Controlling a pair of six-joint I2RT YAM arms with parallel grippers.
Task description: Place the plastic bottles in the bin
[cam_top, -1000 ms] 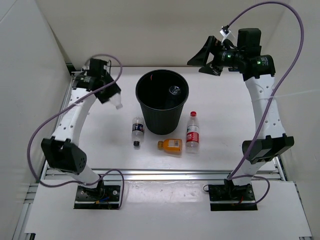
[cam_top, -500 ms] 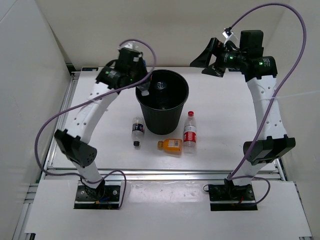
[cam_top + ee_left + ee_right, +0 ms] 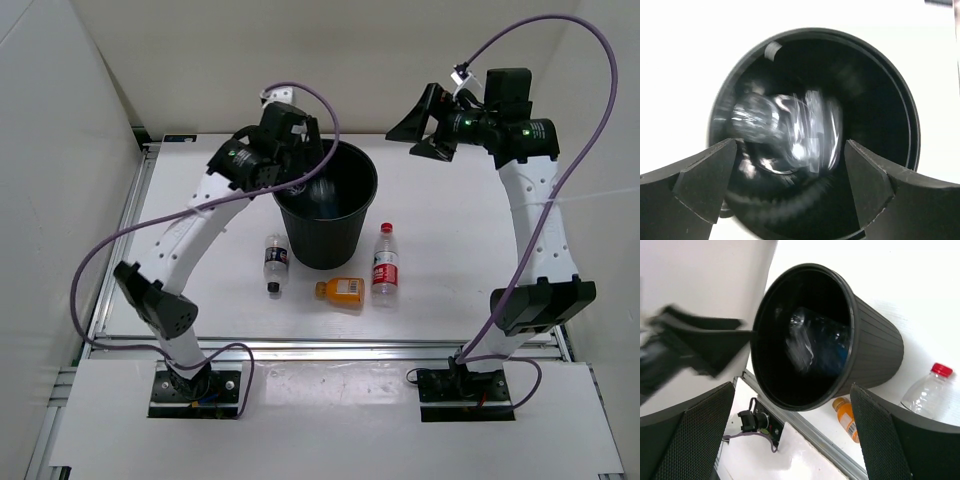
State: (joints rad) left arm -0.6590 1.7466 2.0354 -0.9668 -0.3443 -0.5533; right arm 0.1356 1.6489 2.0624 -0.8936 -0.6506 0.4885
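Note:
The black bin [image 3: 322, 238] stands at the table's middle. My left gripper [image 3: 308, 168] hangs over its left rim, open, fingers [image 3: 700, 180] wide apart. Below them a clear bottle [image 3: 790, 130] shows blurred inside the bin [image 3: 890, 90], free of the jaws. In the right wrist view the same bottle [image 3: 805, 345] is a blur in the bin [image 3: 875, 350]. On the table in front lie a dark-labelled clear bottle [image 3: 275, 262], a short orange bottle [image 3: 342, 290] and a red-labelled bottle [image 3: 385, 262]. My right gripper [image 3: 415, 122] is open, held high to the bin's right, with nothing in it.
A metal rail [image 3: 330, 347] runs along the table's near edge, with both arm bases in front of it. White walls close in the left, back and right sides. The left gripper's purple cable [image 3: 320, 110] loops above the bin.
The left arm swung from the table's left side to over the bin and its jaws opened, letting go of a clear bottle that now drops inside. The right arm barely moved.

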